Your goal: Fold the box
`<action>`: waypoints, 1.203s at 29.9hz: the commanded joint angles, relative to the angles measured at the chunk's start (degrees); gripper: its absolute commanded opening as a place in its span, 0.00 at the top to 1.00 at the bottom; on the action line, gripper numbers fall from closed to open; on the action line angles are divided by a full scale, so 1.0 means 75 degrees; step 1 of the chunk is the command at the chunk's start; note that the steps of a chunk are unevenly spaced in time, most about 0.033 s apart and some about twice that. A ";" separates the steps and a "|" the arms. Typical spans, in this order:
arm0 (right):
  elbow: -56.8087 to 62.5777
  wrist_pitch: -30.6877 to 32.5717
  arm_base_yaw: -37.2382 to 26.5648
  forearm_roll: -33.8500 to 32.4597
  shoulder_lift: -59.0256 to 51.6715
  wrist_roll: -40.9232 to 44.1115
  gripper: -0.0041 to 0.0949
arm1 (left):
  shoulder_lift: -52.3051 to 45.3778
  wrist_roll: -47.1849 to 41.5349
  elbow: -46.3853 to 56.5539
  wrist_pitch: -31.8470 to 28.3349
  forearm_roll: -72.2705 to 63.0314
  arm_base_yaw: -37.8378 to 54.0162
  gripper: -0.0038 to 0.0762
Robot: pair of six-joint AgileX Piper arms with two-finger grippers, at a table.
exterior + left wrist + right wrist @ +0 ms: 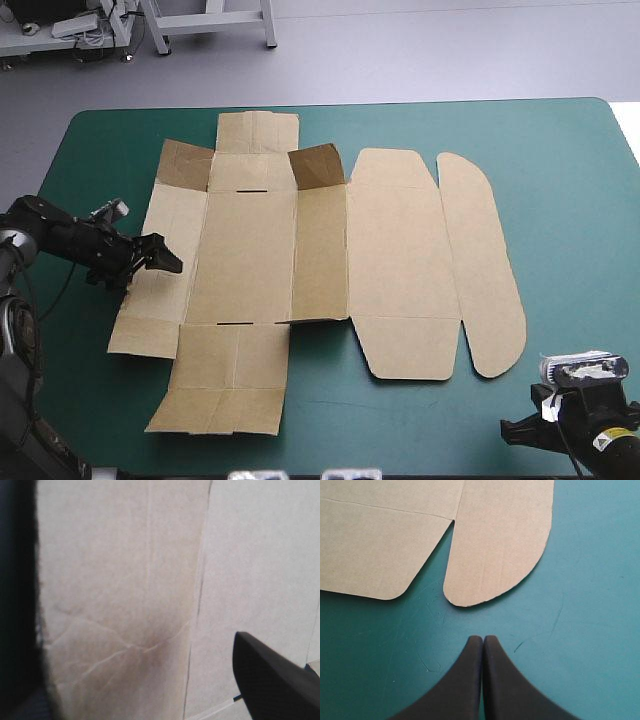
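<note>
On the table (570,150), the box (250,270) lay as an almost flat sheet across the middle. Its lid flap (480,270) pointed to the right edge. Two corner flaps (318,165) at the far side stood raised, and every other panel lay flat.

Your left gripper (162,257) was at the side panel (175,210), near the table's left edge. Its jaws were spread, and board filled the space ahead of and between them, so nothing was pinched. Your right gripper (483,640) sat over bare cover (590,630) by the near right corner. Its jaws were pressed together, just short of the lid flap's rounded end and clear of it.

The step in hand appeared to be raising the side panel along its crease (199,595). To do it well, you needed to:

1. Slide one finger under the panel's free edge and keep the other above it before pinching.
2. Grip near the middle of the edge, so that the panel would rise evenly.
3. Turn the panel about the crease rather than pull it. A thin sheet would probably slide on the cover.
4. Bring the idle right gripper onto the floor panel (245,255) as an anchor.
5. Go gently at the wrinkles (110,650), where the board seemed likely to buckle.
</note>
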 commanded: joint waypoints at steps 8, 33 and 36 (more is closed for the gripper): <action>-0.0195 -0.0418 -0.0005 0.0136 0.0094 -0.0062 0.97 | -0.0061 -0.0082 -0.0030 0.0582 -0.0434 -0.0318 0.30; -0.0195 -0.0418 -0.0005 0.0136 0.0094 -0.0062 0.97 | -0.0309 0.0087 -0.0569 0.0716 0.0227 -0.0758 0.96; -0.0195 -0.0418 -0.0005 0.0136 0.0094 -0.0062 0.97 | -0.0550 0.0087 -0.1142 0.0716 0.0934 -0.1202 0.96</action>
